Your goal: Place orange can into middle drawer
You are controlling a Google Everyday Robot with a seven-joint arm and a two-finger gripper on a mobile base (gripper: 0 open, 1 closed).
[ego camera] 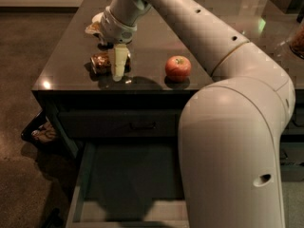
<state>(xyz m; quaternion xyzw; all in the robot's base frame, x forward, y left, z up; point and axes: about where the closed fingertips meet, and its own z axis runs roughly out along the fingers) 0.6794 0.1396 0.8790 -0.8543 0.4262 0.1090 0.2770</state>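
The orange can (100, 63) lies on its side on the dark counter, near the front left. My gripper (118, 63) reaches down from the wrist right over it and covers the can's right part. The can rests on the counter. The middle drawer (128, 179) stands pulled open below the counter's front edge, with a plain dark inside and nothing in it. My big pale arm covers the drawer's right part.
A red apple (178, 68) stands on the counter to the right of the can. A pale round thing (94, 27) lies behind the wrist. The top drawer (142, 126) with its small dark handle is closed. A dark bag (40, 132) lies on the floor at left.
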